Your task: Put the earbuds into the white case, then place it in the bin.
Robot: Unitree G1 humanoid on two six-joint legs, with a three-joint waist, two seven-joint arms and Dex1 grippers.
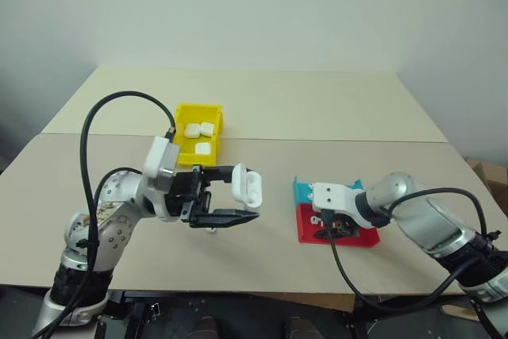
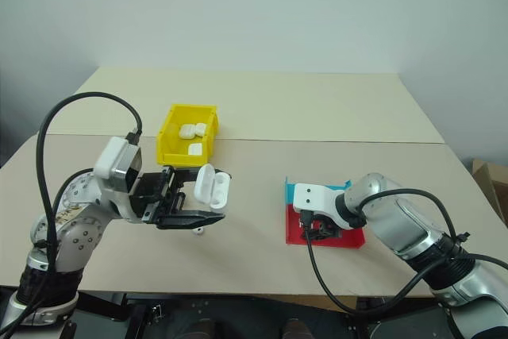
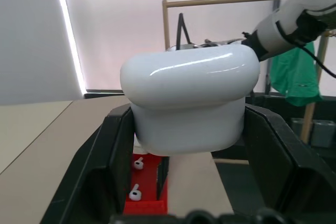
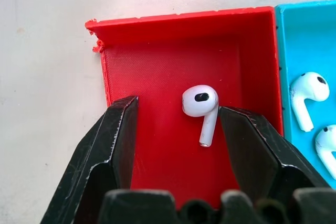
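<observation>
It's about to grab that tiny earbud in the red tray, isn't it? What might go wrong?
The earbud lies nearer one finger of the right tool, so closing may nudge or flick it away. The left tool grips the glossy open white case in mid-air; it could slip.

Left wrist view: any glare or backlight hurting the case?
Left wrist view: bright window behind, a glare streak on the glossy white rounded plastic case; outline stays readable. Right wrist view: even light, small white stemmed earbud crisp on the red tray compartment.
</observation>
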